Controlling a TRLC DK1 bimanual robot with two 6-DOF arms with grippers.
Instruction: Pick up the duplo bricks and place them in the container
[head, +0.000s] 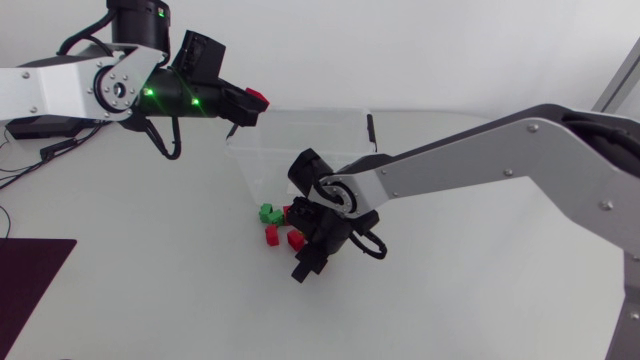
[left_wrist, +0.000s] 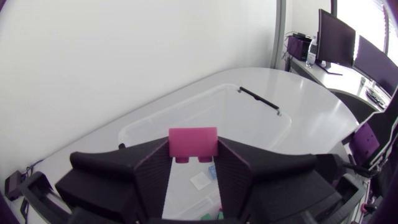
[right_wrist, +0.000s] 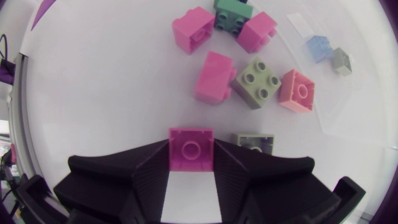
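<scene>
Left gripper (left_wrist: 193, 165) clamped on red brick (left_wrist: 193, 142), over container (head: 330, 112) left rim; early release risked bounce outside; right gripper (right_wrist: 191, 160) clamped on second brick (right_wrist: 191, 148); adjacent loose bricks (right_wrist: 214, 76) risked snagging.

Red, green bricks (head: 270, 234) beside clear container (head: 262, 165)

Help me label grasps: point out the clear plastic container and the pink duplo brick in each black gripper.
Clear plastic container (head: 300, 130): head view, bare far wall.
Left-held pink duplo brick (left_wrist: 193, 138): left wrist view, flat face, in left gripper (left_wrist: 193, 148).
Right-held pink duplo brick (right_wrist: 191, 150): right wrist view, top stud, in right gripper (right_wrist: 191, 143).
</scene>
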